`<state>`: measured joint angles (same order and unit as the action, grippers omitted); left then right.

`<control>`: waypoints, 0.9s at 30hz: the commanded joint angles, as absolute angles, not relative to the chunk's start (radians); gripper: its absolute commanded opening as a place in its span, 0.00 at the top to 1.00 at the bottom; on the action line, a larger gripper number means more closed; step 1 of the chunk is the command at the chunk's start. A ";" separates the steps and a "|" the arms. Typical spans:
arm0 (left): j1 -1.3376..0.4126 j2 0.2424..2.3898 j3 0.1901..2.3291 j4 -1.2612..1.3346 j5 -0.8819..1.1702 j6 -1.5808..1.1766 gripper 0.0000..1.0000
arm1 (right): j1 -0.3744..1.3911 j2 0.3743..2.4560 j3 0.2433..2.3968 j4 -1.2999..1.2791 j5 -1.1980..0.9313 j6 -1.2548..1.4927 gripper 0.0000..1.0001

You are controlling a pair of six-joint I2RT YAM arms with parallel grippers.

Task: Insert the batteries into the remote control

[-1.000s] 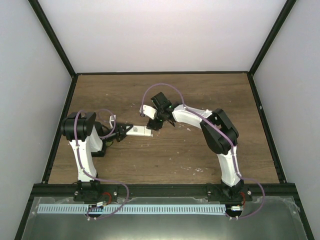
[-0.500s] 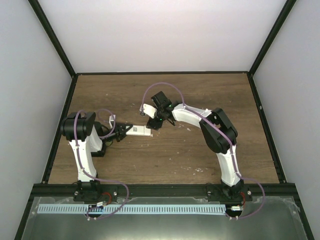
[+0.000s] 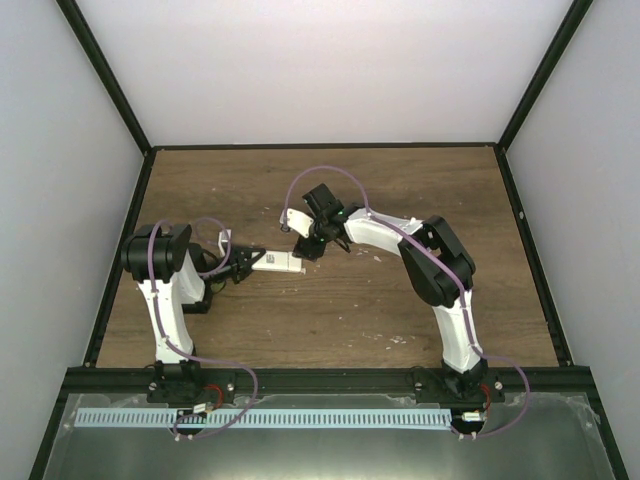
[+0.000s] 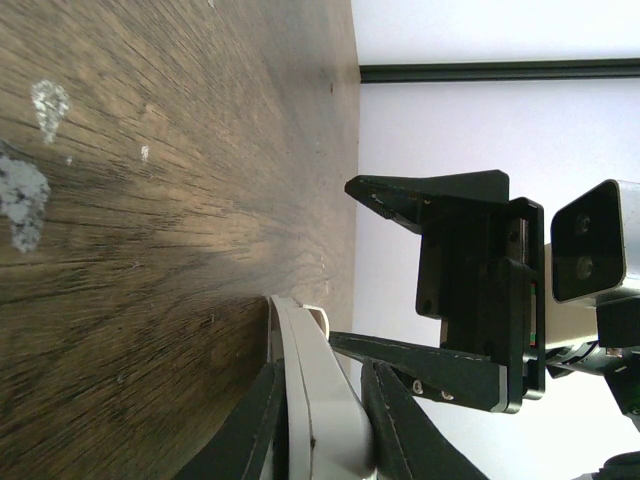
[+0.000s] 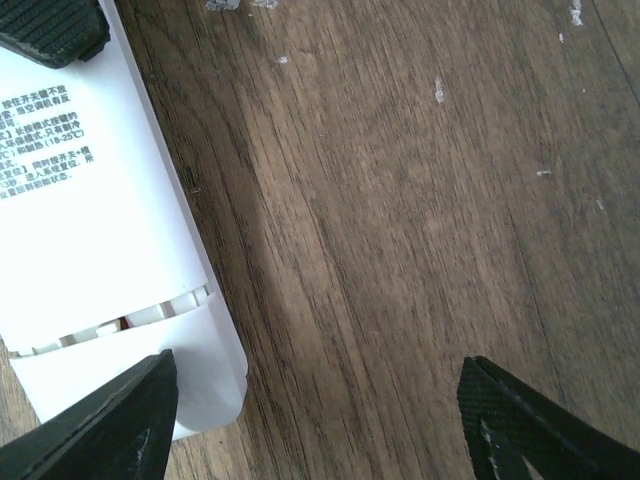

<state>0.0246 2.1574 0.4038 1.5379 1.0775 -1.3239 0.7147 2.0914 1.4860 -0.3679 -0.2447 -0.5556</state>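
The white remote control (image 3: pixel 279 262) lies flat just left of the table's middle, its printed back (image 5: pixel 70 190) facing up. My left gripper (image 3: pixel 243 266) is shut on its left end, with the remote (image 4: pixel 312 405) wedged between the two dark fingers (image 4: pixel 258 432). My right gripper (image 3: pixel 309 247) hovers over the remote's right end and is open. One of its fingertips (image 5: pixel 105 425) overlaps the rounded end, and the other (image 5: pixel 545 430) is over bare wood. A slotted seam (image 5: pixel 110 325) crosses the remote near that end. The batteries are not in view.
The small white piece (image 3: pixel 224 239) just behind the left gripper is its camera mount. Pale chipped specks (image 4: pixel 25 195) dot the brown wood. Black frame rails (image 3: pixel 320 147) border the table, with white walls beyond. The right arm's open fingers (image 4: pixel 440 365) show in the left wrist view.
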 commanded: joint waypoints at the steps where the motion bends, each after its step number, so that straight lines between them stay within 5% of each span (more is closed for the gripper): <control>1: 0.028 2.201 0.385 1.601 1.125 -1.316 1.00 | 0.717 2.152 1.452 -0.399 -0.182 -0.562 0.26; 27: 0.011 2.151 0.390 1.522 1.123 -1.251 1.00 | 0.738 2.145 1.479 -0.415 -0.198 -0.537 0.27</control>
<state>0.0261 2.1513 0.4034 1.5341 1.0771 -1.3037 0.7177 2.1006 1.5036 -0.3767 -0.2432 -0.5339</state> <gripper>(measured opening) 0.161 0.733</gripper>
